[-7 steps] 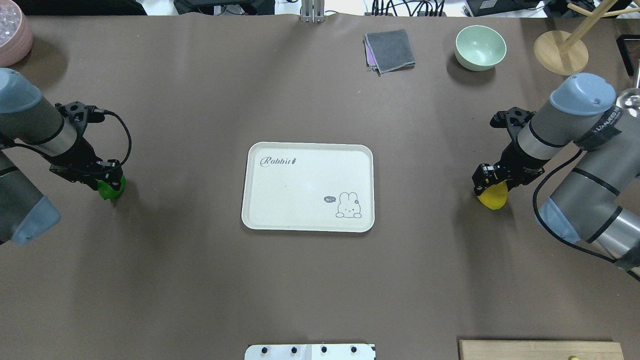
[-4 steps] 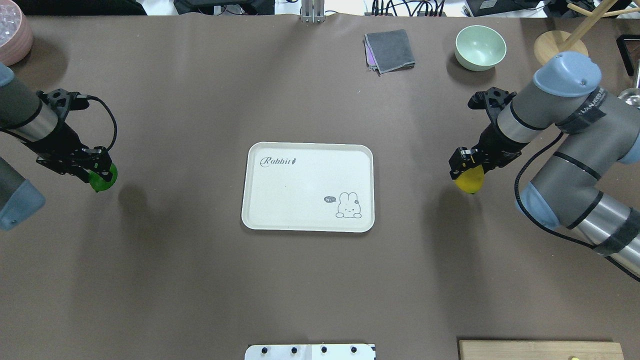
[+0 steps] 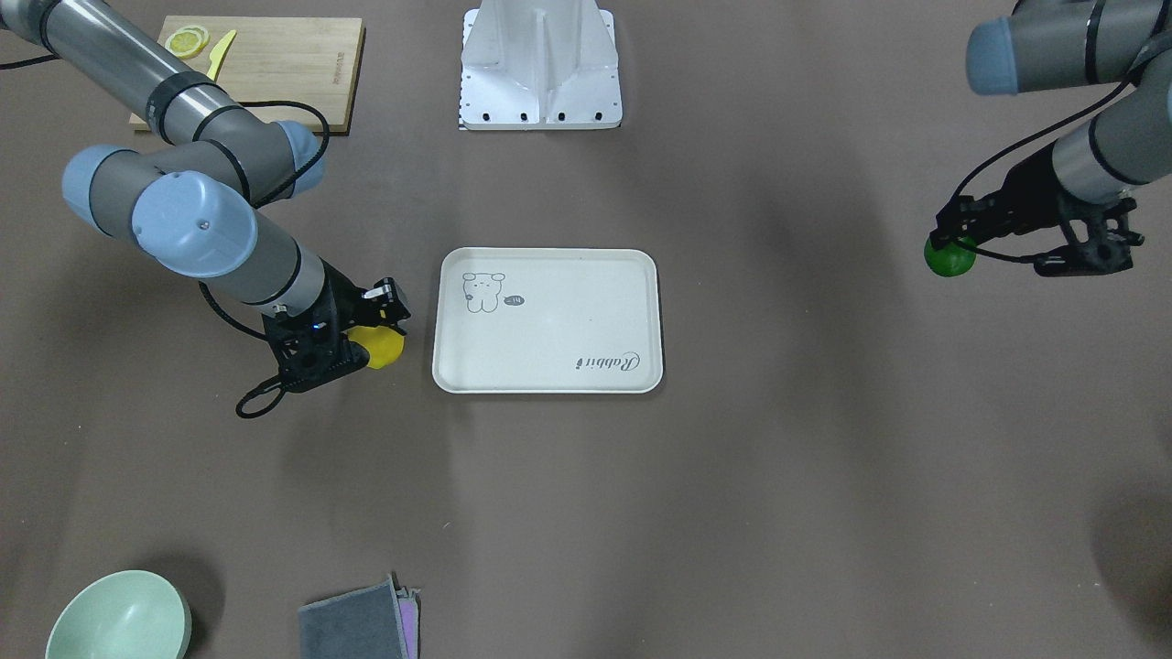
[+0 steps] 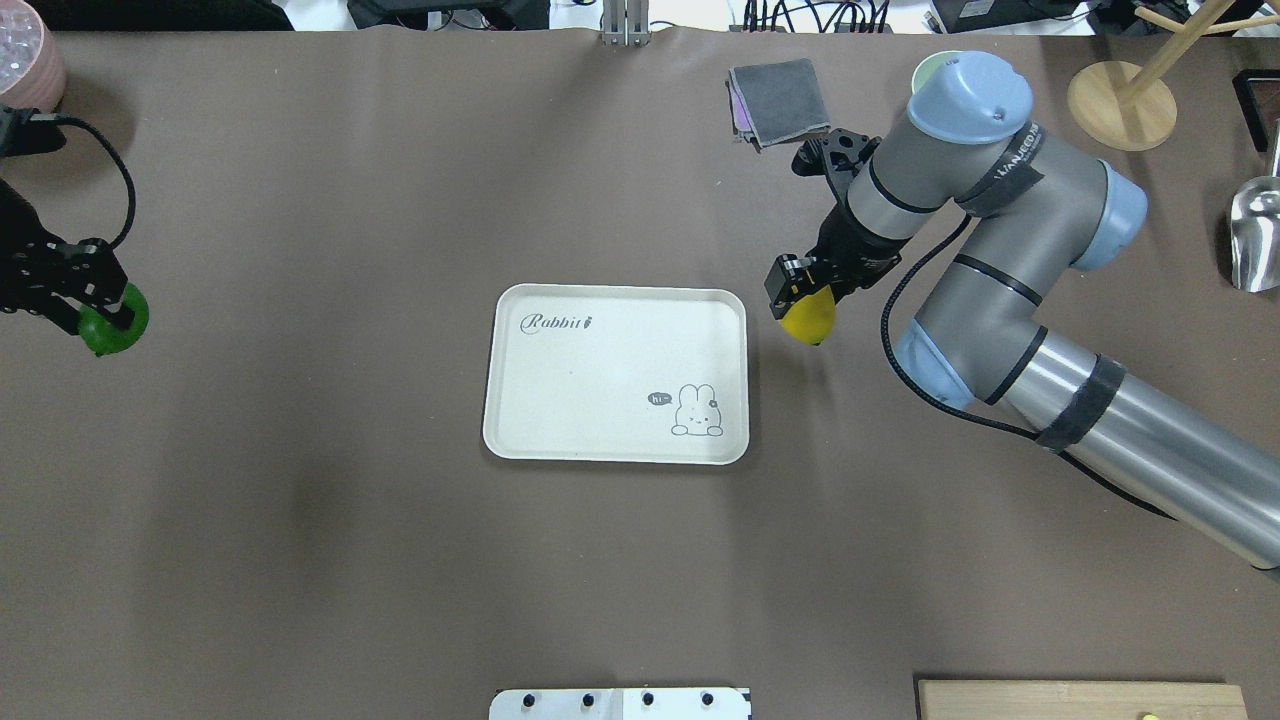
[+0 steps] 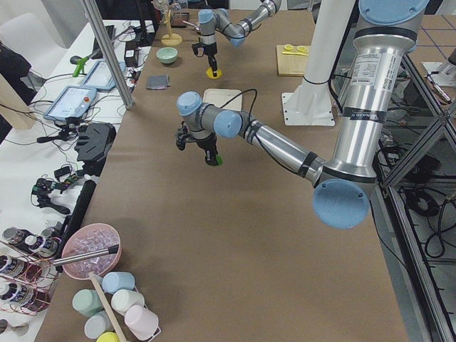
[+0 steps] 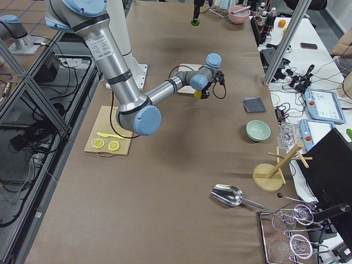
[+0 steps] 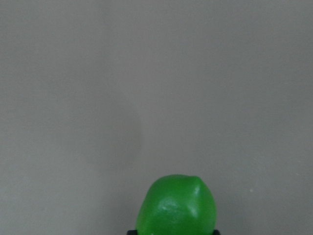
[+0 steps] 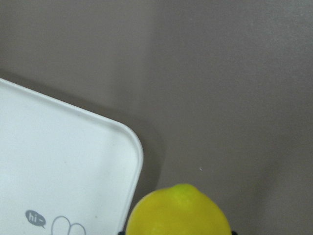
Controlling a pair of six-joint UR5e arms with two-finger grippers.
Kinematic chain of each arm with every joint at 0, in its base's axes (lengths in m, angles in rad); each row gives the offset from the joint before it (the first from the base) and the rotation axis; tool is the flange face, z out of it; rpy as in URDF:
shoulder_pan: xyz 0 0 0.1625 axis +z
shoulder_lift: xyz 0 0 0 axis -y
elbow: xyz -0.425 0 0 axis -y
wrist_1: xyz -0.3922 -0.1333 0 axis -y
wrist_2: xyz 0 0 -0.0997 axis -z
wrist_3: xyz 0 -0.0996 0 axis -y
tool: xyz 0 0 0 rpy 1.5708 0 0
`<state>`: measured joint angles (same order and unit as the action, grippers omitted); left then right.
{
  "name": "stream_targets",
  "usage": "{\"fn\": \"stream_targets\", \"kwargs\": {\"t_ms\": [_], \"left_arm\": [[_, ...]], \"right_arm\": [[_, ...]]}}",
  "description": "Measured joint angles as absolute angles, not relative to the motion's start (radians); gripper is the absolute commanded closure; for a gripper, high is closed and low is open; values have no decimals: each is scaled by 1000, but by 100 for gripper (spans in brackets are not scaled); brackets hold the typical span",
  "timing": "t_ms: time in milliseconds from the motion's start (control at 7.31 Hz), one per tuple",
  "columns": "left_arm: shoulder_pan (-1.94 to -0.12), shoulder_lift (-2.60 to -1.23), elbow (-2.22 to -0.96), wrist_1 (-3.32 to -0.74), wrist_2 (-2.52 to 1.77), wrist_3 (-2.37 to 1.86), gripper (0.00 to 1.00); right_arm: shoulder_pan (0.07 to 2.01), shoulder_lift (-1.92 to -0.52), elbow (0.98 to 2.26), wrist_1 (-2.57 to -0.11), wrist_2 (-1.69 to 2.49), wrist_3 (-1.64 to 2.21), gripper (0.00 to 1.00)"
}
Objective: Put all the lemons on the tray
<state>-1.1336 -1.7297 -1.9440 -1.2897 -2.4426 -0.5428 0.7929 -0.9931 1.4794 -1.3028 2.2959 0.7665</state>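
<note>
The cream-white tray (image 4: 600,375) lies empty at the table's middle; it also shows in the front-facing view (image 3: 549,320) and the right wrist view (image 8: 54,161). My right gripper (image 4: 800,295) is shut on the yellow lemon (image 4: 809,318) and holds it in the air just right of the tray's far right corner; the lemon also shows in the front-facing view (image 3: 377,348) and the right wrist view (image 8: 178,213). My left gripper (image 4: 95,305) is shut on the green lemon (image 4: 115,325), held above the table at the far left edge; it also shows in the front-facing view (image 3: 949,257) and the left wrist view (image 7: 177,208).
A folded grey cloth (image 4: 780,100) and a pale green bowl (image 3: 119,618) sit at the far right, partly behind my right arm. A wooden stand (image 4: 1120,105), a metal scoop (image 4: 1255,235), a pink bowl (image 4: 25,60) and a wooden cutting board (image 3: 265,64) with lemon slices sit at the edges.
My right gripper has carried the yellow lemon left, up to the tray's right edge. My left gripper has moved further left and away from the tray with the green lemon.
</note>
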Motion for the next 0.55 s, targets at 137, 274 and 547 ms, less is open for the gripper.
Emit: {"fn": "stream_targets", "kwargs": {"t_ms": [137, 274, 547], "left_arm": [[-1155, -1732, -1987, -1210, -2442, -524, 100], [-1170, -1733, -2017, -1155, -2441, -517, 100], [-1193, -1740, -2057, -1068, -2432, -514, 100]], "right_arm": [[786, -958, 1457, -1322, 2296, 838, 100], [774, -924, 1434, -1332, 2297, 940, 100], [733, -866, 1401, -1338, 2295, 1092, 100]]}}
